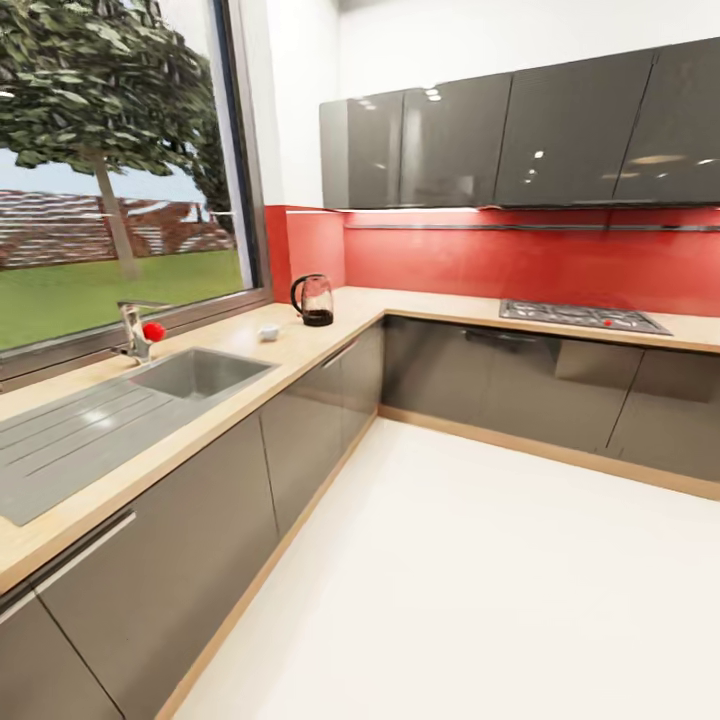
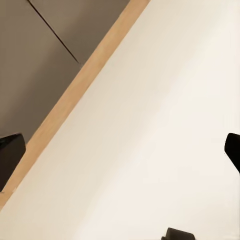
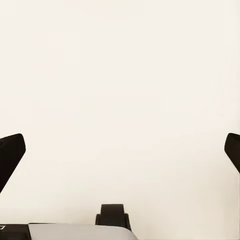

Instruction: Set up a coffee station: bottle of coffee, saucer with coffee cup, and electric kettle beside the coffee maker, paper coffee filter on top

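Note:
The electric kettle (image 1: pixel 314 300), brownish glass with a black base and handle, stands on the kitchen countertop (image 1: pixel 300 350) near the corner under the red wall. A small white thing that looks like the coffee cup (image 1: pixel 268 332) sits on the worktop a little in front of the kettle. The coffee maker, bottle of coffee, paper filter and saucer are out of view. My left gripper (image 2: pixel 120 155) is open over the pale floor beside the cabinet plinth (image 2: pixel 75 95). My right gripper (image 3: pixel 120 155) is open too, above bare floor, holding nothing.
An inset steel sink (image 1: pixel 195 372) with a drainboard and a faucet (image 1: pixel 135 335) with a red knob lies along the left counter under the window. A gas hob (image 1: pixel 582 316) sits on the far counter. Grey wall cabinets (image 1: pixel 520 135) hang above. Wide white floor (image 1: pixel 480 580) lies ahead.

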Controlling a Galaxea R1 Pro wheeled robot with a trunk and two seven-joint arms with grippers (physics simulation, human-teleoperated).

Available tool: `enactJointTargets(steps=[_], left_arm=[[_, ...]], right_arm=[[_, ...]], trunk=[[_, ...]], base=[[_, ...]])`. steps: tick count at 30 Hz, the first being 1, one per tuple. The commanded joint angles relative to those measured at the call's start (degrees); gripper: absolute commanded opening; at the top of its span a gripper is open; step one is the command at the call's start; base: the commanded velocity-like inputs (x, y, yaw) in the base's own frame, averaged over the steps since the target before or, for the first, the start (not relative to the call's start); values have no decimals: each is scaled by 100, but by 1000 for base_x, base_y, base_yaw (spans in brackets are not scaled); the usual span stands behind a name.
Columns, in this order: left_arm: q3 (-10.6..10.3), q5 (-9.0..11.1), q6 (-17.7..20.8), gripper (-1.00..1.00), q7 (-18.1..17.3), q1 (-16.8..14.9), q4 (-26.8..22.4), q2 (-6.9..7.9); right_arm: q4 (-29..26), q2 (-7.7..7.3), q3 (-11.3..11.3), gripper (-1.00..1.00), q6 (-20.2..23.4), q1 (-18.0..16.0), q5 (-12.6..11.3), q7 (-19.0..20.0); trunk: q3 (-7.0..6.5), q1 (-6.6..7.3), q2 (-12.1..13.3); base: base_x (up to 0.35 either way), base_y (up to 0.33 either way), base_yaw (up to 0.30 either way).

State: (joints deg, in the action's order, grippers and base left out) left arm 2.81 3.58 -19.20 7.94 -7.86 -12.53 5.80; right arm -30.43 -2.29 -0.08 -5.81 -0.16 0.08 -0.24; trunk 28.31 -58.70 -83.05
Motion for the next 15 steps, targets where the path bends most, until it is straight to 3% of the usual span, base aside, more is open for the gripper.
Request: enactJointTargets(steps=[1,15], left_arm=[[7,37,-22,100,-10,-5,5,-4],[8,37,-22,100,-7,-5,5,-8]], right_arm=[[2,0,-1,100,-17,-2,1,-2],[2,0,-1,100,-18,-2,1,-6]], trunk=[[6,-3,-3],[6,-3,-3]], base=[[280,-200,228],[276,-202,265]])
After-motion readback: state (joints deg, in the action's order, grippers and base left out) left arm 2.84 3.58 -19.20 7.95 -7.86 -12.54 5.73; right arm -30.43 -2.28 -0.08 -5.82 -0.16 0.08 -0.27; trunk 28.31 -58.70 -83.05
